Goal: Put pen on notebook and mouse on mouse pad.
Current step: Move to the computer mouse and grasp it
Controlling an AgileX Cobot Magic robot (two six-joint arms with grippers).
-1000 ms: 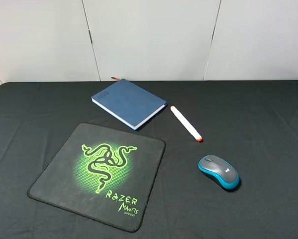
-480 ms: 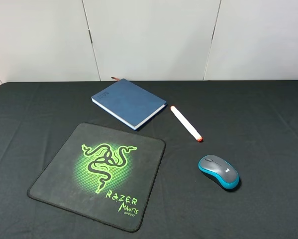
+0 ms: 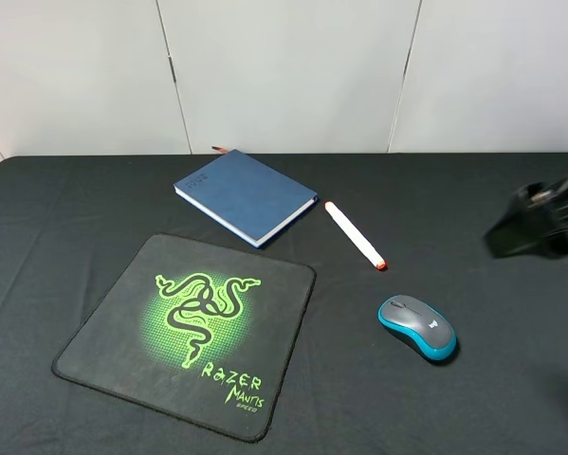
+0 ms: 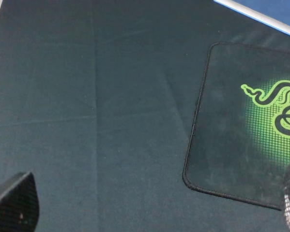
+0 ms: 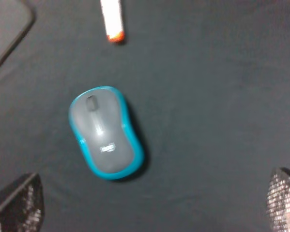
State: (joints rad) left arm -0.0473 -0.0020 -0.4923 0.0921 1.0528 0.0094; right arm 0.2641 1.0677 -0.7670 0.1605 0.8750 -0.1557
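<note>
Teal mouse [image 5: 106, 133] ahead of R fingers [image 5: 19, 205]

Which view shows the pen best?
Exterior high: the whole pen is in view, lying beside the notebook. The right wrist view catches only its orange-tipped end, blurred. The left wrist view shows none of it.

We now see the right pincer [image 3: 533, 221] in the high view, a dark, blurred shape that has come in from the side edge, to the right of the mouse [image 3: 417, 327] and farther back than it, over the counter [image 3: 75, 199]; in both earlier pictures no arm showed there
</note>
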